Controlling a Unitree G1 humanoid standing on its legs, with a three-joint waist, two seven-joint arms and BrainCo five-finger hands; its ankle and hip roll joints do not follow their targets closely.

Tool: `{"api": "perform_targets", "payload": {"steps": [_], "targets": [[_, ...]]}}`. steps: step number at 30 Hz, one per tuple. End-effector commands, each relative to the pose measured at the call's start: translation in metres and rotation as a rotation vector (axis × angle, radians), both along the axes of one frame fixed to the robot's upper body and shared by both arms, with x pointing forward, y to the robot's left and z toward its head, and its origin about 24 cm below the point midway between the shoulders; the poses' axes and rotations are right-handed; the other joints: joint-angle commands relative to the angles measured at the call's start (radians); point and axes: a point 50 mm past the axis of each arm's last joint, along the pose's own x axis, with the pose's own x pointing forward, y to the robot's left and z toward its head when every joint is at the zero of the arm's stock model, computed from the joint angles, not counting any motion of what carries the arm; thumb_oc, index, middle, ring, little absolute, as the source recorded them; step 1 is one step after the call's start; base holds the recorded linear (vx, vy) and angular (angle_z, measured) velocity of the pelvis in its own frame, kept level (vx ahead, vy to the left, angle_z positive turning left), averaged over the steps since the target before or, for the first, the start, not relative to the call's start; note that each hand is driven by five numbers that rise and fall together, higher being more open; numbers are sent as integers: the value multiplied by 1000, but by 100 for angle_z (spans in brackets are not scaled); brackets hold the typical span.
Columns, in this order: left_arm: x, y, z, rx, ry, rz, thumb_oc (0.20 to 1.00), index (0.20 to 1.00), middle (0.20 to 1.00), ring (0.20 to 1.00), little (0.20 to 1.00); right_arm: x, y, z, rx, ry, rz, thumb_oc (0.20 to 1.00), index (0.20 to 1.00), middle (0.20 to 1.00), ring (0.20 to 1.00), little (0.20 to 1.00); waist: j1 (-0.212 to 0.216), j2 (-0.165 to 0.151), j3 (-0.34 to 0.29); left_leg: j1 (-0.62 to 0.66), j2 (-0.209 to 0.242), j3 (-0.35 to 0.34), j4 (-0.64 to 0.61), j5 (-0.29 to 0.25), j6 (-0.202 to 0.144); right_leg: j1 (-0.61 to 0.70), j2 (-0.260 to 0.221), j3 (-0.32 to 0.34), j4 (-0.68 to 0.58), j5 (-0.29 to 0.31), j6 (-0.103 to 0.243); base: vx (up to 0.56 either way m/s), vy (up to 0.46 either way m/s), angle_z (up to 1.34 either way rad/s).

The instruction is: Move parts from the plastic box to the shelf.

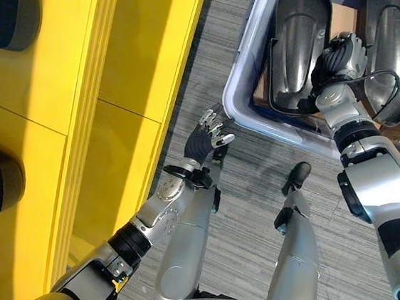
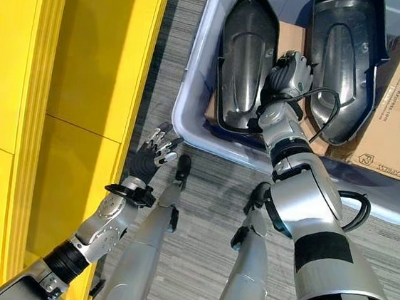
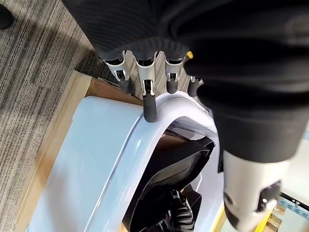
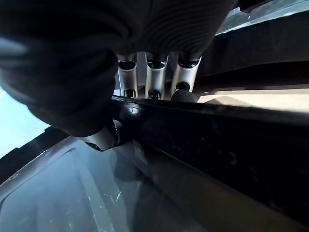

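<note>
Parts: two black moulded shells, glossy, elongated, with raised rims. Both stand in the pale blue plastic box on the grey carpet, beside the yellow shelf.
- Left part: near the box's left wall; right hand pinches its right rim between fingers and thumb.
- Right part: alongside, touching a cardboard carton.

Left hand: fingers straight, slightly spread, by the box's near-left corner, holding nothing.
</note>
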Motion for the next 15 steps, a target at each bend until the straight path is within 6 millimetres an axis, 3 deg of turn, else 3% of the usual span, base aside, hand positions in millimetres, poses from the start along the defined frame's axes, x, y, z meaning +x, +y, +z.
{"api": "perform_targets", "payload": {"steps": [1, 9, 15], "targets": [[-4, -10, 37, -30, -156, -74, 1000, 1000, 1000, 1000, 1000, -21, 22, -129, 69, 518, 73, 200, 200, 200, 200, 200, 45, 8, 130, 13, -28, -12, 53, -118, 48, 107, -50, 22, -8, -34, 71, 0, 0, 0], [-3, -11, 33, -23, -142, -85, 1000, 1000, 1000, 1000, 1000, -20, 28, -127, 130, 469, 95, 200, 200, 200, 200, 200, 45, 10, 130, 63, -31, -10, 51, -115, 46, 158, -51, 17, -5, -34, 72, -22, 1, 1], [2, -5, 27, 4, -125, -51, 1000, 1000, 1000, 1000, 1000, -13, 62, -102, 332, 296, 239, 200, 200, 200, 200, 200, 25, -23, 130, 131, -19, -8, 33, -107, 38, 217, -41, 21, -22, -27, 69, -26, -13, -2]]}}
